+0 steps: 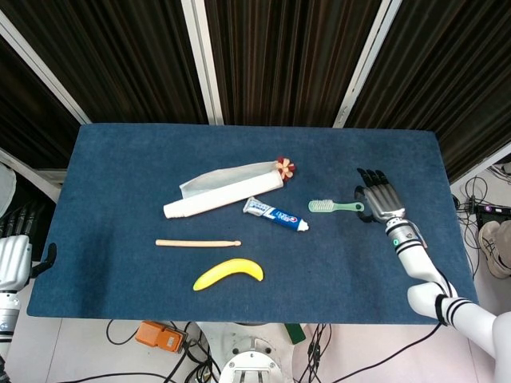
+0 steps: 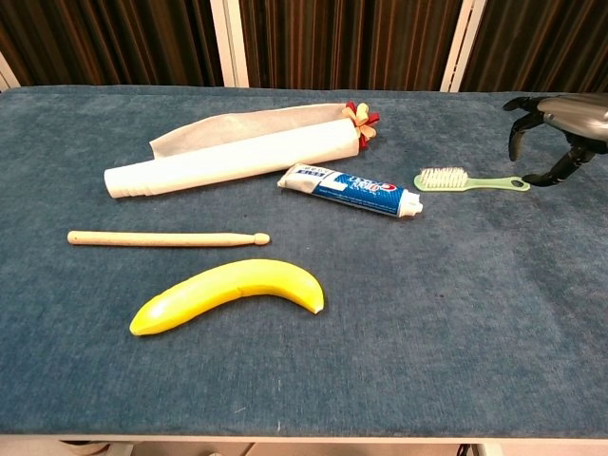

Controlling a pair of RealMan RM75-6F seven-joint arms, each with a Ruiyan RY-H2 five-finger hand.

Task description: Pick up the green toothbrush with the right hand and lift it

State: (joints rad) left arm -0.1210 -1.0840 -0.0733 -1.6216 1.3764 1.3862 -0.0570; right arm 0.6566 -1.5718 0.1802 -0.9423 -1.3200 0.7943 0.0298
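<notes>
Fingers [image 2: 518,133] of the right hand [image 1: 378,196] are spread and hold nothing; the hand hangs at the right of the frame, just beside the ring end of the green toothbrush [image 1: 335,207] — whether a fingertip touches it cannot be told. The toothbrush lies flat on the bench [image 1: 120,159], right of centre, bristle head toward the middle, handle toward the hand. It is probably light, stiff plastic, thin and low on the cloth, so likely to slip or roll; a pinch across the slim handle near its middle looks the safest hold. The left hand [image 1: 14,259] sits at the lower left edge, its fingers hard to read.

Counted — one toothbrush, one toothpaste tube [image 1: 275,214], one banana [image 1: 228,273], one wooden stick [image 1: 197,242], one rolled white sheet [image 1: 223,194].
</notes>
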